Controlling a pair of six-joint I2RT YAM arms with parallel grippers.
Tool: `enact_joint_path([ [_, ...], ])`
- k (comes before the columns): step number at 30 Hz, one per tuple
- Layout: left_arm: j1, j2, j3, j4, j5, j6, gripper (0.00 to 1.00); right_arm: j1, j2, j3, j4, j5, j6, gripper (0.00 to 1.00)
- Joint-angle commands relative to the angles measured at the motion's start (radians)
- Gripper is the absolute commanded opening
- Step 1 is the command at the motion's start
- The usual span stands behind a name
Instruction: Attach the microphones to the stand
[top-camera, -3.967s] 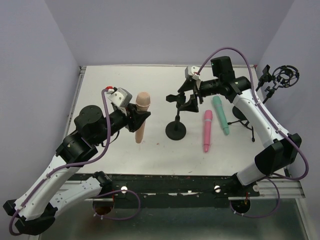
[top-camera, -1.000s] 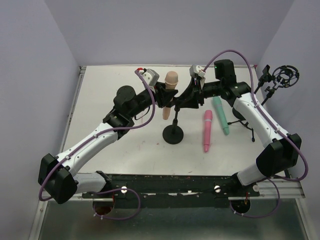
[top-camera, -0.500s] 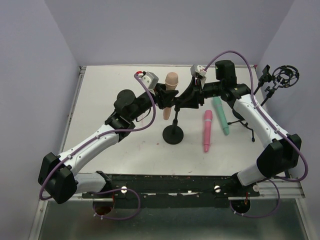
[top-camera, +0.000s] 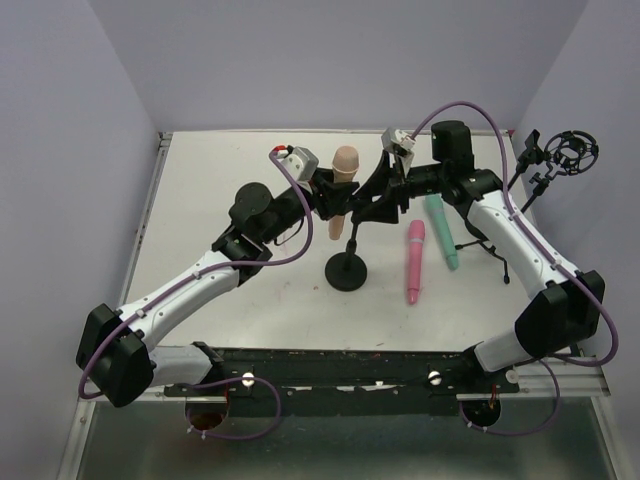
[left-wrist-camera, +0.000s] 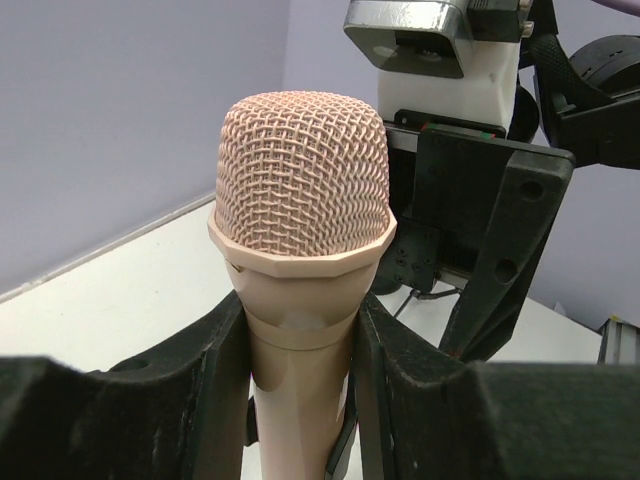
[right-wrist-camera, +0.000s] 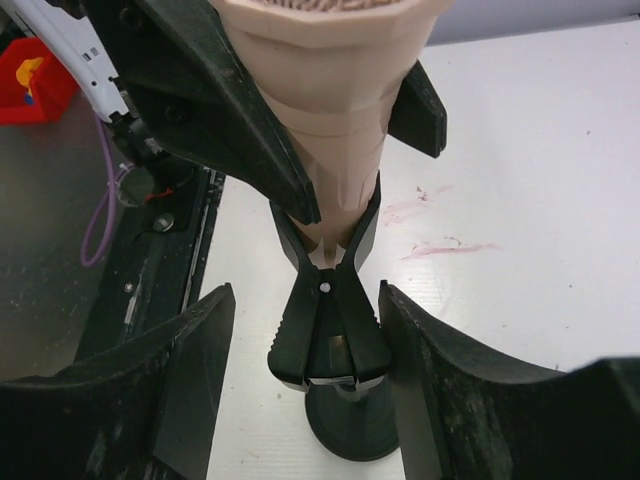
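Note:
My left gripper (top-camera: 328, 200) is shut on a beige microphone (top-camera: 345, 160) and holds it upright, mesh head up (left-wrist-camera: 303, 180). Its tapered tail sits between the jaws of the black clip (right-wrist-camera: 328, 330) on top of the black round-base stand (top-camera: 346, 270). My right gripper (top-camera: 375, 203) is open, its fingers (right-wrist-camera: 200, 380) on either side of the clip's handles, with a gap on the left and almost touching on the right. A pink microphone (top-camera: 413, 262) and a green microphone (top-camera: 441, 230) lie on the table to the right of the stand.
A second black stand with a ring shock mount (top-camera: 568, 152) and tripod legs (top-camera: 488, 245) stands at the right edge, behind my right arm. The white table (top-camera: 200, 200) is walled at the back and sides.
Four seconds ago my left gripper held the beige microphone at the left; it has carried it right to the stand's clip. In the last second both grippers barely moved.

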Motion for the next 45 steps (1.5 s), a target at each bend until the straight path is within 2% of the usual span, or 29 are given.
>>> enact_joint_path([
  [1, -0.008, -0.009, -0.019, 0.000, -0.009, -0.015, 0.05, 0.000, -0.039, -0.017, 0.032, -0.044, 0.037, 0.71],
  [2, -0.008, -0.010, -0.019, -0.001, -0.008, -0.013, 0.07, -0.003, -0.041, -0.018, 0.034, -0.045, 0.037, 0.73],
  [6, -0.008, -0.020, -0.017, -0.006, -0.011, -0.016, 0.27, -0.012, -0.053, -0.023, 0.033, -0.044, 0.041, 0.83],
  [16, -0.008, -0.058, -0.016, -0.040, -0.038, -0.018, 0.88, -0.025, -0.069, -0.035, 0.043, -0.051, 0.060, 0.88],
  [19, -0.008, -0.076, -0.019, -0.055, -0.055, -0.018, 0.98, -0.028, -0.073, -0.037, 0.043, -0.059, 0.063, 0.90],
  [25, -0.008, -0.118, -0.013, -0.099, -0.054, -0.012, 0.99, -0.031, -0.084, -0.041, 0.040, -0.068, 0.063, 0.91],
  [30, -0.008, -0.201, -0.033, -0.170, -0.040, 0.006, 0.99, -0.037, -0.108, -0.040, -0.032, -0.042, -0.008, 0.97],
  [38, -0.006, -0.484, -0.212, -0.240, -0.101, 0.019, 0.99, -0.040, -0.193, -0.095, -0.150, 0.070, -0.147, 1.00],
  [45, -0.006, -0.717, -0.342, -0.434, -0.150, -0.026, 0.99, -0.040, -0.230, -0.233, -0.092, 0.094, -0.144, 1.00],
])
